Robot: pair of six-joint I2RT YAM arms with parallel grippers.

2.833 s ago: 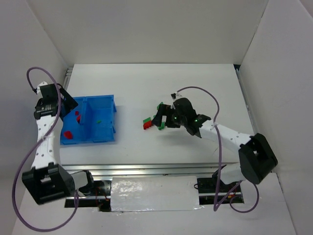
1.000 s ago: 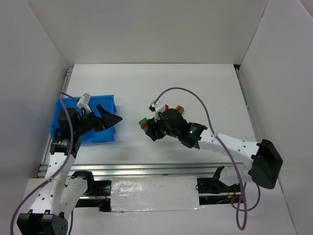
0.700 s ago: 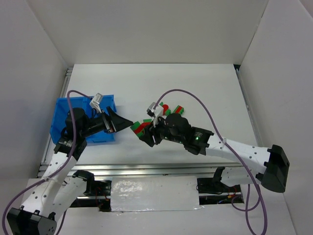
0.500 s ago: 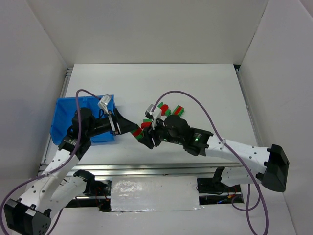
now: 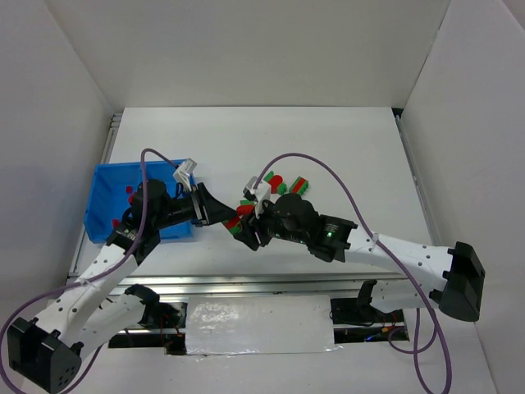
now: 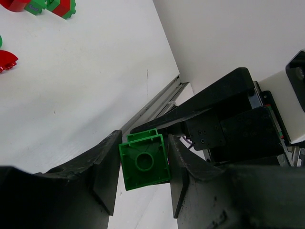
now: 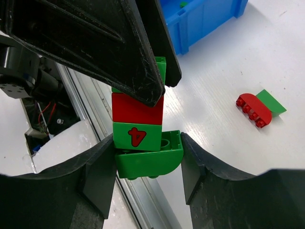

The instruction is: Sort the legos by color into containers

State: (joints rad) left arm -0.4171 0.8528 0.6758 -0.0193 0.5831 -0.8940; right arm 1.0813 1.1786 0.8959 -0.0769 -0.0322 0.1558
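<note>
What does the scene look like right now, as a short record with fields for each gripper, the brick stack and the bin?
stack: red brick between green ones, held from both ends
left gripper: shut on top green brick
right gripper: shut on rounded green bottom brick
blue bin: left of the stack, red pieces inside
loose bricks: on the table beyond the stack

My left gripper [image 5: 223,215] and right gripper [image 7: 145,157] are crowding nose to nose around the brick stack [image 7: 138,121], each one blocking the other's way forward. The blue bin [image 5: 131,166] is sitting close behind my left wrist, closing off that side. Loose bricks [image 5: 285,182] are lying just beyond my right gripper, and its purple cable [image 5: 295,153] is arching above them. The table [image 5: 353,139] is lying open toward the far wall and the right.
</note>
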